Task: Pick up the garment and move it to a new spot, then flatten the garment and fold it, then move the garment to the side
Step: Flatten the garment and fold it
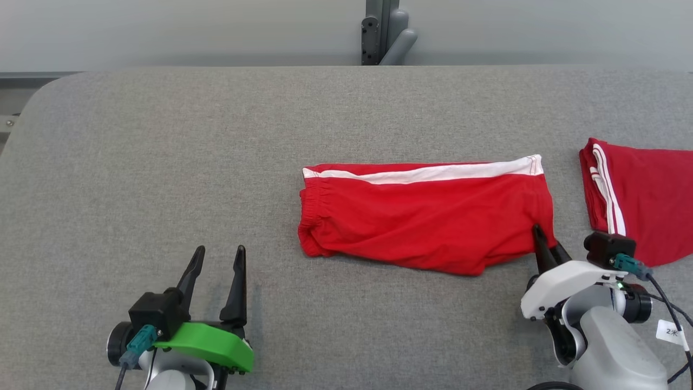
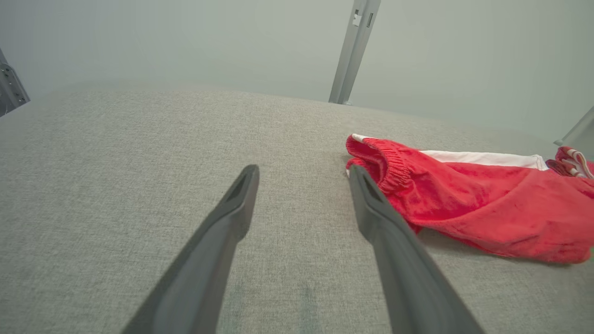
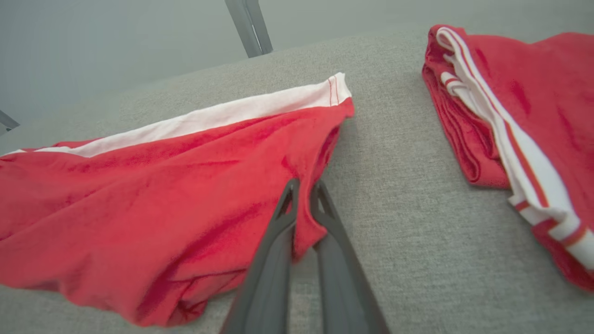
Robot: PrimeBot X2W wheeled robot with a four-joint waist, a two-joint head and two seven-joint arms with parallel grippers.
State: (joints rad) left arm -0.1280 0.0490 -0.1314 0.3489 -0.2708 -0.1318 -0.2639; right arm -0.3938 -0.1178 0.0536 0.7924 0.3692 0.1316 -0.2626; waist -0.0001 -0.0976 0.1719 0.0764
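Red shorts (image 1: 427, 216) with a white side stripe lie folded lengthwise mid-table, waistband to the left. My right gripper (image 1: 538, 234) is shut on the shorts' near right hem corner; the right wrist view shows the fingers (image 3: 284, 218) pinching a fold of the red shorts (image 3: 162, 195). My left gripper (image 1: 216, 259) stands open at the lower left, well apart from the waistband. In the left wrist view the open left gripper (image 2: 301, 178) has bare table between its fingers, with the shorts (image 2: 464, 199) just right of it.
A second red garment (image 1: 644, 200) with white stripes lies folded at the table's right edge, also as the folded garment (image 3: 506, 120) in the right wrist view. The grey fabric table (image 1: 162, 162) has a rounded far left corner. A grey post (image 1: 387, 32) stands behind the far edge.
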